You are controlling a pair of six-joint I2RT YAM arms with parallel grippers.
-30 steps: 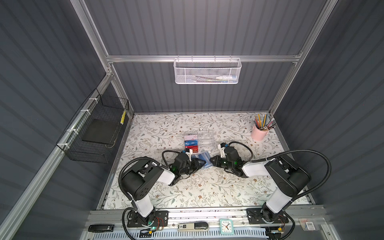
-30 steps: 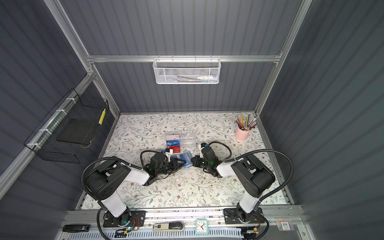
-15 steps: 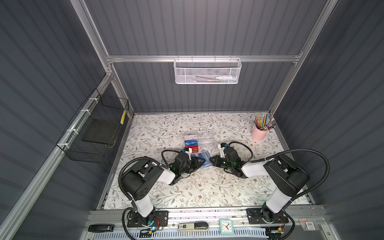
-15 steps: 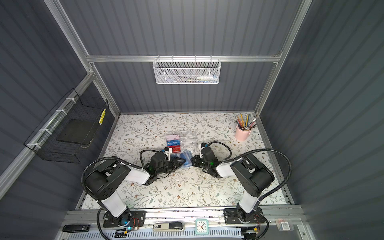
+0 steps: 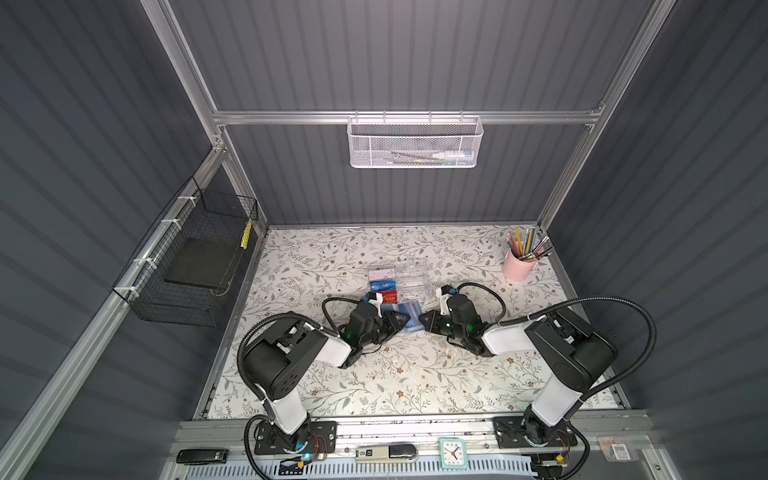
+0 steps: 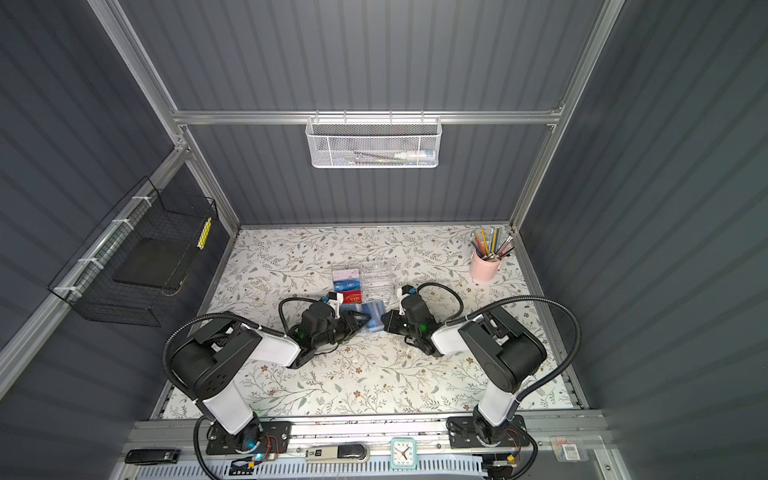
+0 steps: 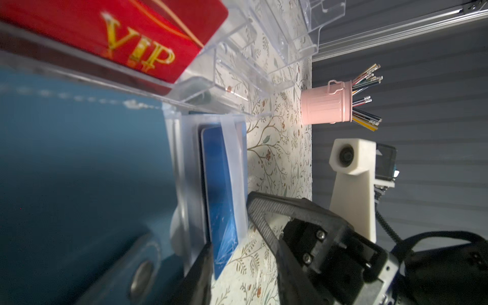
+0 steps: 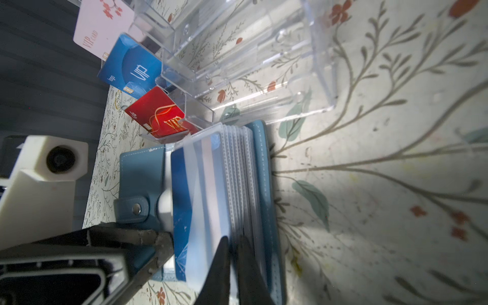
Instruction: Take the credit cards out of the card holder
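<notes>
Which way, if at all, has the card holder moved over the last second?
No. In a top view the card holder lies where it did, just in front of the clear box, with no visible shift.

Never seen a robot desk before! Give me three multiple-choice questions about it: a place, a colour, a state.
1. The pink pencil cup stands at the table's: A near left corner; B centre; C far right corner.
2. The card in the clear box nearest the card holder is: A green; B red; C yellow.
3. The card holder is: A open, sleeves fanned; B snapped shut; C inside the clear box.
Answers: C, it sits far right in both top views; B, its red face reads VIP; A, the sleeves spread apart.
</notes>
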